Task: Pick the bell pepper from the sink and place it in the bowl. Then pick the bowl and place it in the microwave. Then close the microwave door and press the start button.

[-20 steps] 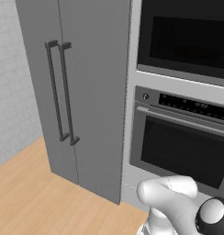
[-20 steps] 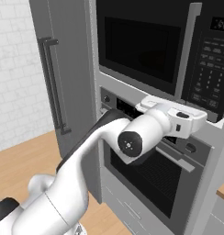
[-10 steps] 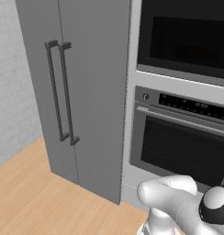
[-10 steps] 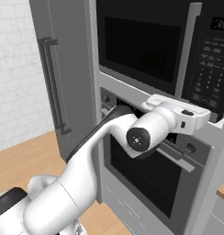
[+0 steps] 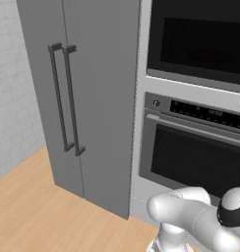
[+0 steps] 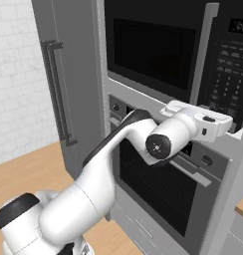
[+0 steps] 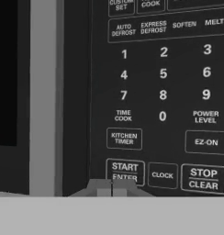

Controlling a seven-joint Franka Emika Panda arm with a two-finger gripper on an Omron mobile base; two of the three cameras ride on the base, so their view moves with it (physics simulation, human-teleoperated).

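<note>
Cabinetry and appliance fronts hold their place in the left base view across the last second, so the base is parked; the oven (image 5: 195, 152) sits below the closed microwave door (image 5: 200, 42), and the arm's elbow has slid slightly rightward along the bottom edge

From the right base view, the arm has pushed a little further forward, its hand now up against the microwave (image 6: 183, 55) at the foot of the keypad (image 6: 228, 64); the door is flush, so closing looks finished, and the bowl is presumably inside, though the dark window gives nothing away

At the hand view, the gripper (image 7: 112, 187) has its tips pressed together, holding nothing, right at the lower edge of the START/ENTER button (image 7: 125, 170), with the CLOCK button (image 7: 162, 175) just beside it. My read is the final press is under way; whether the tips touch the key is hard to judge from this angle
</note>
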